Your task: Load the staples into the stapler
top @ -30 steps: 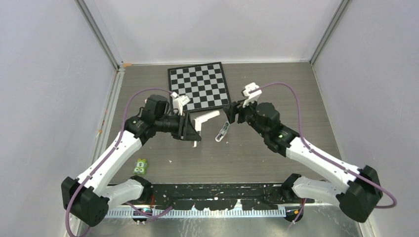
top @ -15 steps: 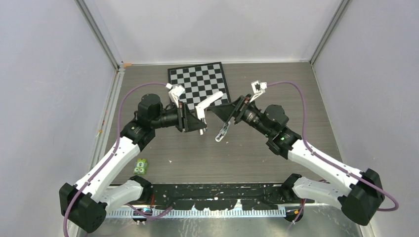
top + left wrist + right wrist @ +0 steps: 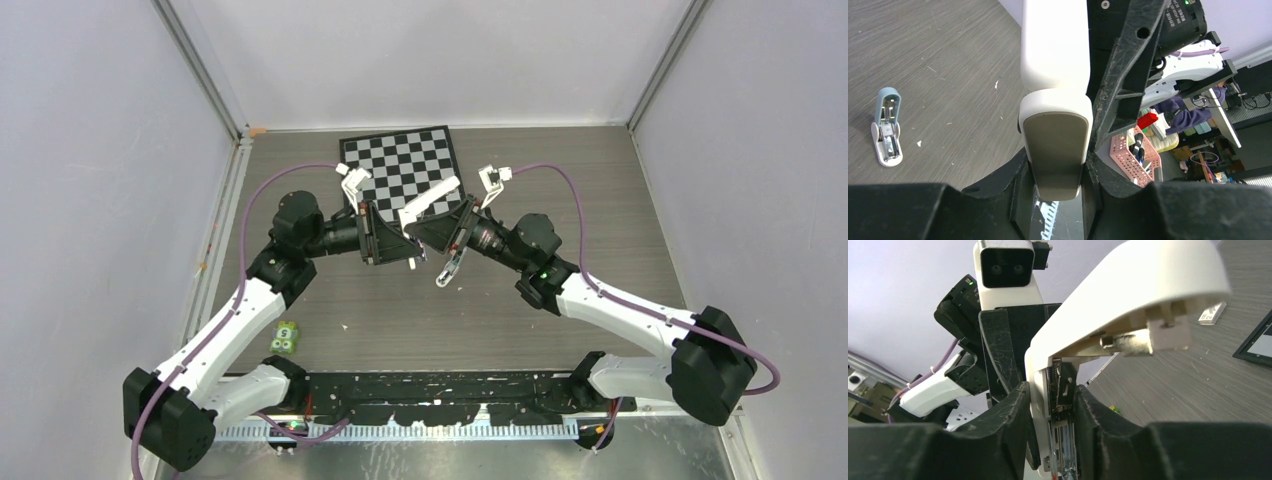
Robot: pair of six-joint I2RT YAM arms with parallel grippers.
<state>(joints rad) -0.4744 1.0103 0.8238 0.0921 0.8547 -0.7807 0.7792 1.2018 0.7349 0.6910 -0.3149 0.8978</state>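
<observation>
L gripper (image 3: 1057, 152) clamps the stapler (image 3: 1055, 45) by its base, fingers narrow, top arm hinged up. R gripper (image 3: 1052, 390) straddles its metal channel; can't tell if it grips. Stapler is in the air just in front of the checkerboard (image 3: 403, 172). Blue-white item (image 3: 885, 127) lies on the table in front of the board's near right corner. Green item (image 3: 286, 336) is well front-left of the board.

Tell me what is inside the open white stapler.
The stapler is hinged open. Inside, a metal channel with small metal parts shows. Its lower end is covered by the right hand, so whether it is loaded cannot be judged.
</observation>
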